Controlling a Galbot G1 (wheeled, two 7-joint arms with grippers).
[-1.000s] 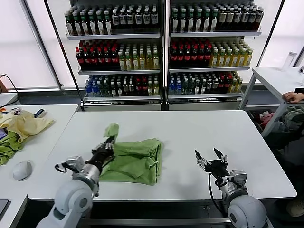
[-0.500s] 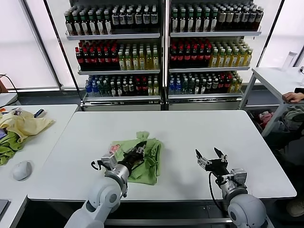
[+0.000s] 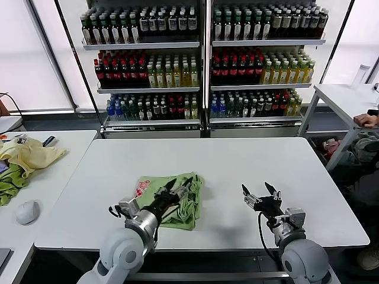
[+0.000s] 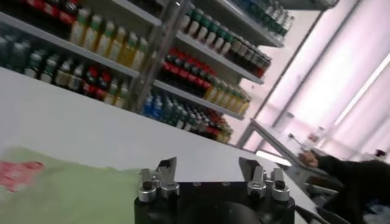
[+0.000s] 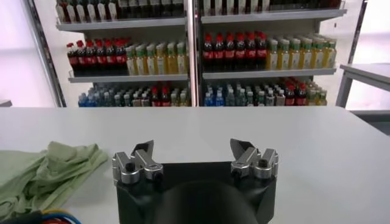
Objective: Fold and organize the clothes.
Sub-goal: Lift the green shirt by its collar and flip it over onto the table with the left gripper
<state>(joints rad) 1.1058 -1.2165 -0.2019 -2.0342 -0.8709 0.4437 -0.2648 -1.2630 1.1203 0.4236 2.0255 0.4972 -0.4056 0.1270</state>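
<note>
At the near edge of the white table (image 3: pixel 237 160), the left gripper (image 3: pixel 176 190) reaches in over the folded polo shirt (image 3: pixel 188 207), its 2 fingers spread apart above the cloth with nothing pinched between them. The left wrist view confirms the gap: the 2 finger bases stand well apart, and only bare tabletop and shelving show between them. That same view catches the shirt (image 4: pixel 55 189) low beside the gripper body, with a patch of the red-and-white print (image 4: pixel 15 172) that the head view shows at the shirt's left corner (image 3: pixel 141 189).

The right gripper (image 3: pixel 260 194) sits on the right side of the near table edge, well apart from the shirt, jaws wide and empty. Its wrist camera looks across the table and shows the 2 fingers (image 5: pixel 140 159) splayed, with the rumpled edge of the shirt (image 5: pixel 55 170) off to one side, a fold of fabric bunched up there that the head view renders only as a darker crease.

The shirt lies as a compact bundle near the table's front, left of centre.

Farther left, a second table (image 3: pixel 53 195) carries a pale yellow garment (image 3: pixel 29 155), a darker green cloth (image 3: pixel 10 184) and a computer mouse (image 3: pixel 27 212). Behind everything, drink shelves (image 3: pixel 204 59) full of bottles span the back; the head and left wrist views show a person's hand (image 3: pixel 366 120) on a desk at far right.
</note>
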